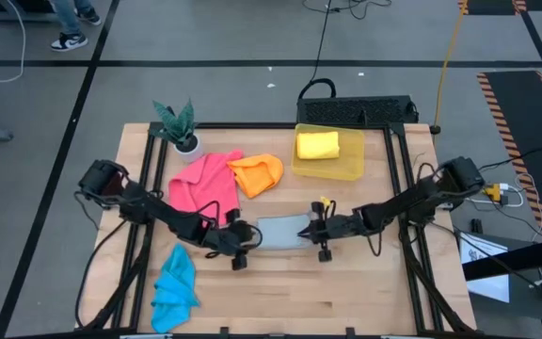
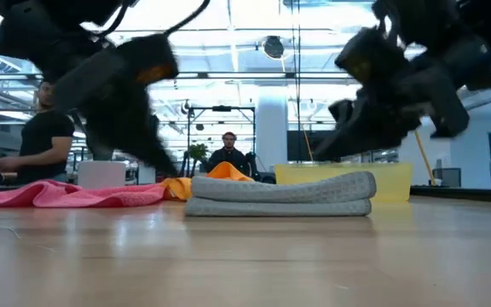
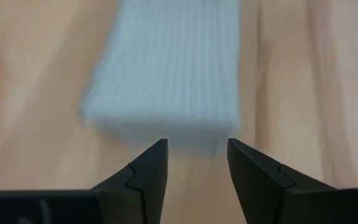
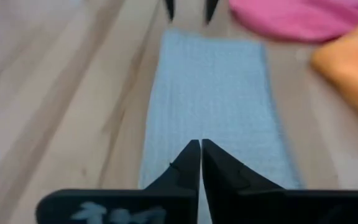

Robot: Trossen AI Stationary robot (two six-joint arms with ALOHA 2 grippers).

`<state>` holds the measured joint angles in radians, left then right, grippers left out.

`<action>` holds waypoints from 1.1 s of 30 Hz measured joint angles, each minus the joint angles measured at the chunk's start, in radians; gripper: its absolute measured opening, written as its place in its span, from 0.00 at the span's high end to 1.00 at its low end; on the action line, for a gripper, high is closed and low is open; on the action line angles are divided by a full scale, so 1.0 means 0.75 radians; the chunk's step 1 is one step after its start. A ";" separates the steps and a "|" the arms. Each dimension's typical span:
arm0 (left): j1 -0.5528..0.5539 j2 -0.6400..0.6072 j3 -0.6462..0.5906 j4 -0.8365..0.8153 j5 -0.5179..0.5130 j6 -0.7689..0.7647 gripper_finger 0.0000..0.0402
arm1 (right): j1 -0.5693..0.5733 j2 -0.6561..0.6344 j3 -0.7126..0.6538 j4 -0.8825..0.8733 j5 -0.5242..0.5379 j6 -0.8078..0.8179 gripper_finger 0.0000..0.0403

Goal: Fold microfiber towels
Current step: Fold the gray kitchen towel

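Left end effector released – folded grey towel just ahead, untouched. Right end effector clenched, empty, over towel's opposite end; its wrist view shows pink towel, orange towel beyond.

The scene is evenly and brightly lit from overhead. In the low view, strips of ceiling light glare across the top of the frame, and the desk in the lower half carries a soft sheen with pale reflections. The arms at the upper left and upper right there are dark, backlit and smeared out of focus, while the grey towel at centre is fairly crisp. In the left wrist view the grey towel is blurred, while the dark fingers at the bottom stay sharp. The high view is sharp, with only faint shadows under the arms.
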<state>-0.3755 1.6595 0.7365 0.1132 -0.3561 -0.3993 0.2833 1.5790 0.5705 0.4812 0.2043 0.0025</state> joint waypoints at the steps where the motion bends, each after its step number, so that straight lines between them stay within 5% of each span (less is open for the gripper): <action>1: 0.011 0.015 0.000 0.089 -0.006 0.033 0.58 | -0.002 0.027 -0.001 0.015 -0.009 0.000 0.98; 9: 0.120 0.225 0.003 0.664 0.327 0.239 0.58 | -0.013 0.205 0.000 0.130 -0.069 0.031 0.99; 21: 0.141 0.282 0.003 0.469 0.362 0.098 0.58 | -0.009 -0.029 0.000 -0.062 -0.069 0.017 0.99; 27: 0.079 0.151 0.002 0.408 0.364 0.105 0.58 | -0.009 -0.019 0.001 0.119 -0.069 0.036 0.99; 33: 0.020 0.017 0.003 0.203 0.189 0.099 0.58 | -0.009 0.102 0.016 0.275 -0.070 0.053 0.99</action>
<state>-0.3606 1.6724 0.7384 0.2655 -0.2143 -0.3251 0.2768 1.6552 0.5826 0.6875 0.1520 0.0422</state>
